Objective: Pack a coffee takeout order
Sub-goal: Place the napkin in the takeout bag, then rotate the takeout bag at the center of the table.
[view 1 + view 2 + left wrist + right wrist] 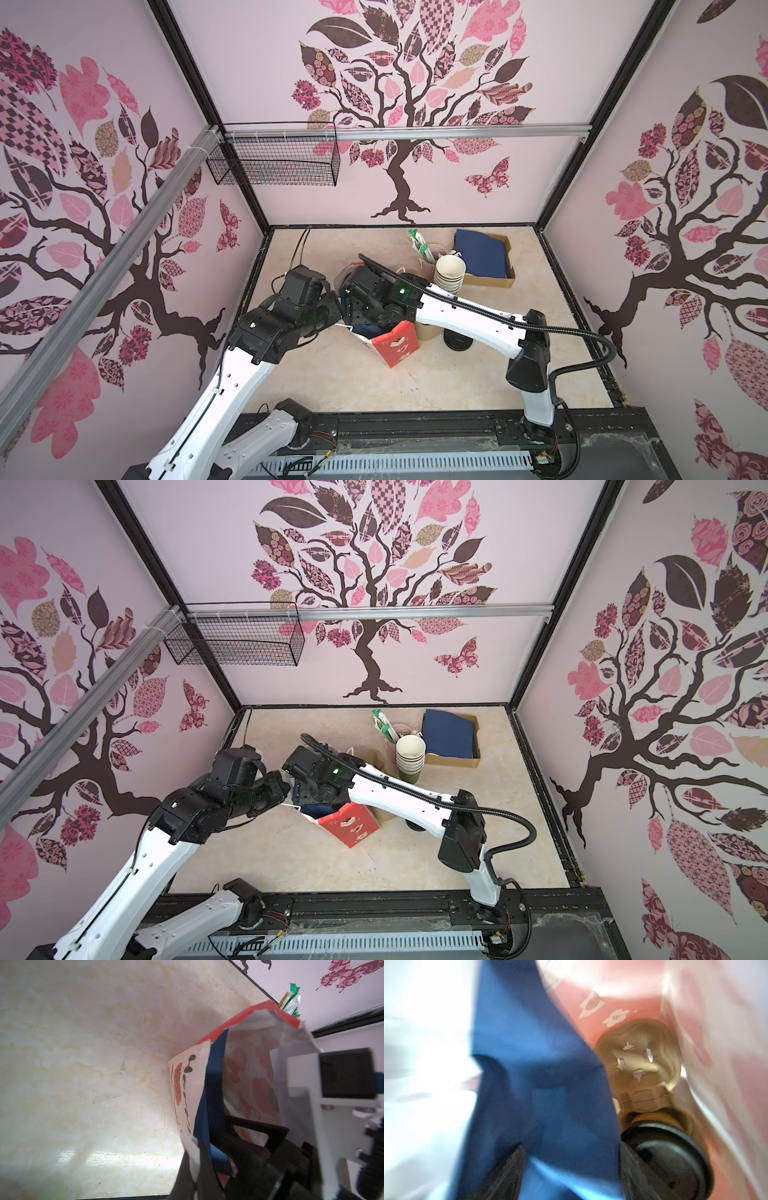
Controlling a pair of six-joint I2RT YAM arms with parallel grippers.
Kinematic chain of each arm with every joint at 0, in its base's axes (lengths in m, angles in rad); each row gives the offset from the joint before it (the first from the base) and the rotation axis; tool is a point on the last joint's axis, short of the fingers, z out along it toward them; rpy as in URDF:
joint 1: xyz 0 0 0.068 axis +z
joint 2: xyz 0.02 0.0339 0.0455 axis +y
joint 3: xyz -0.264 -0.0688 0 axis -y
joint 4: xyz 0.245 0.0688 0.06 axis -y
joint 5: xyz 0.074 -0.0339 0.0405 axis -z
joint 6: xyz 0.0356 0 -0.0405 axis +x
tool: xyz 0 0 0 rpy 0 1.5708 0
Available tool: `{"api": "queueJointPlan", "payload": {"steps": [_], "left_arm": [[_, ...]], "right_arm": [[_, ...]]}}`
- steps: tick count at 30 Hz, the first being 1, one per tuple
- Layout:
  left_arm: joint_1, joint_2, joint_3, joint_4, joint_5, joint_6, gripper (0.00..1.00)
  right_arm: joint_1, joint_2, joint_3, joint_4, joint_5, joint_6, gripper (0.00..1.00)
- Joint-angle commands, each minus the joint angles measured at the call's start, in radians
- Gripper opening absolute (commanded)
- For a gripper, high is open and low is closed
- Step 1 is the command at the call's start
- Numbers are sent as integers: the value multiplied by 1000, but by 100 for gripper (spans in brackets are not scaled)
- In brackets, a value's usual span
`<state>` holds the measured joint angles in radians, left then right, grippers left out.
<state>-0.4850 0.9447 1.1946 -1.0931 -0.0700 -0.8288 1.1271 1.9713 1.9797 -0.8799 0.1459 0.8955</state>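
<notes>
The paper bag [395, 343] is standing in the middle of the table [332, 386], with its mouth opening upward between the two arms. The left gripper [195, 1159] is pinching the white upper edge of the bag, its fingers pressed together on the paper. The right gripper [571, 1163] is reaching down inside the bag. Its fingers are standing apart, and the navy napkin [539, 1064] is hanging loosely between them, along one bag wall. Deeper down, the tan carrier [639, 1057] is lying on the bottom, and the black-lidded cup [675, 1159] is sitting at one of its wells, just beside the napkin. Inside, the walls are closing tightly around the gripper. The near and left parts of the table are lying open. At the far right, the stack of cups [449, 270], the pink straw cup [430, 253] and the cardboard box [490, 282] are crowding together, near the right forearm.
</notes>
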Motion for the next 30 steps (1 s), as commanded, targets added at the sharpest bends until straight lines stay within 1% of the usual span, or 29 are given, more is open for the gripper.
{"api": "queueJointPlan", "payload": {"steps": [1, 4, 12, 20, 25, 28, 29, 30], "left_arm": [[-4, 1, -24, -2, -7, 26, 0], [-4, 7, -9, 2, -4, 27, 0], [-4, 20, 10, -14, -7, 53, 0], [-4, 26, 6, 5, 7, 62, 0], [-4, 37, 16, 13, 9, 83, 0], [-3, 43, 22, 15, 1, 87, 0], [-3, 46, 26, 9, -2, 87, 5], [-3, 49, 29, 6, -5, 87, 7]], "right_arm": [[7, -77, -3, 39, 20, 13, 73], [7, -90, -7, 42, 31, 18, 70], [6, -150, -44, 123, 57, 31, 57], [7, -220, -48, 188, 91, 22, 39], [7, -257, -29, 209, 62, -14, 35], [7, -271, 20, 146, 101, -56, 35], [7, -279, 31, 121, 121, -71, 36], [7, -290, 35, 101, 133, -85, 36]]}}
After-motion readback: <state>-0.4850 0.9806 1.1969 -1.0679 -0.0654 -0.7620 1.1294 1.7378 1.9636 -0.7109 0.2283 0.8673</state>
